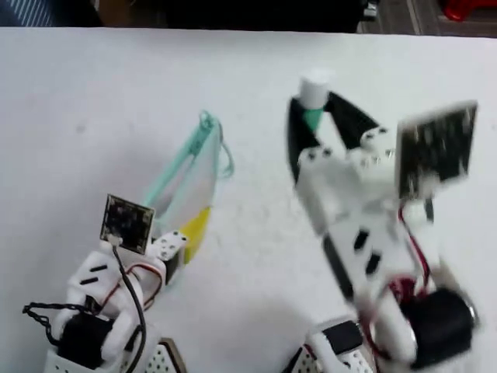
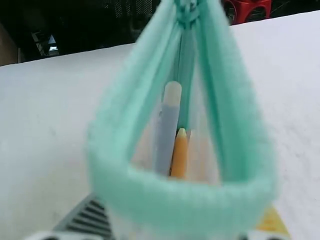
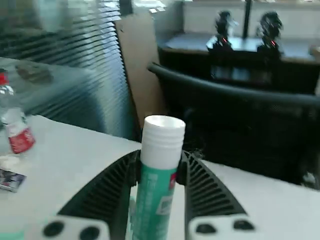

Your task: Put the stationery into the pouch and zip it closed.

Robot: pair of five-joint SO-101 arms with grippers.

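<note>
Presently, the right gripper (image 1: pixel 313 101) has its two black fingers (image 3: pixel 105 192) clamped on a glue stick (image 1: pixel 314 113), one finger against each side of the green body. The stick's white cap stands beyond the fingertips, and the stick is upright between them in the right wrist view. It is held above the white table (image 1: pixel 93 93).

The pouch (image 1: pixel 186 175), clear with a teal zip edge, lies well apart from the right fingers, on the left arm's side. The left gripper (image 1: pixel 177 247) is at its near end and, as far as the high view shows, is closed on that end. One ribbed grey finger (image 2: pixel 82 220) shows just under the pouch's rim in the left wrist view.

The mouth of the pouch stands open as a teal loop directly ahead of the left fingers. The zip pull (image 2: pixel 186 7) is at the far end of the opening, away from them. Inside, a blue-grey pen (image 2: pixel 167 130) with a pale cap and a yellow pencil (image 2: pixel 179 152) lie side by side, touching, pointing towards the opening
</note>
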